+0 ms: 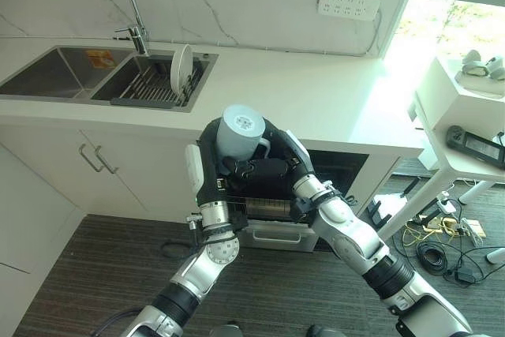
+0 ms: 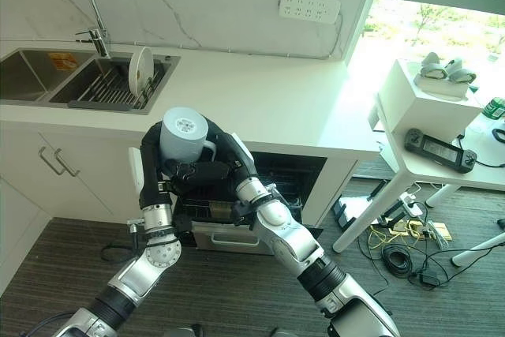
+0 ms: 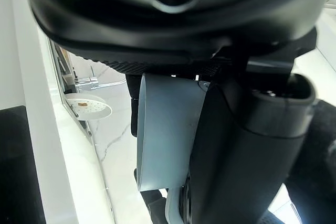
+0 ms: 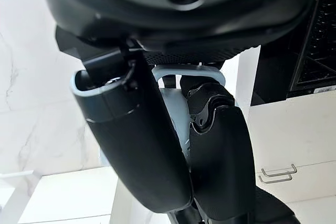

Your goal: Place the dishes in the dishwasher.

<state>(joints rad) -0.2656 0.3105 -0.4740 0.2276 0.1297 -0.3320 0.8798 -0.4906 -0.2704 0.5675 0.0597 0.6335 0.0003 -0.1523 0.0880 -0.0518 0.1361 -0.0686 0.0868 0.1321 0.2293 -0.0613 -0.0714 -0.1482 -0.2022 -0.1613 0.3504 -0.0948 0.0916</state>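
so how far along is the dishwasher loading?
Done: the dishwasher under the counter is open with its rack pulled out; I can't tell what it holds. In hand: a light blue mug, upside down, gripped by the left hand, with the right hand open beside it, above the rack. Left: lower the mug in, then fetch the white plate standing in the sink rack.

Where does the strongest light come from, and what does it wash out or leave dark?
Left eye view: daylight from the window washes out the side table; the dishwasher opening lies dark. Left wrist view: the left hand, curled round the cup, shows dark against the glaring countertop. Right wrist view: the right hand, open beside the cup, is likewise backlit.
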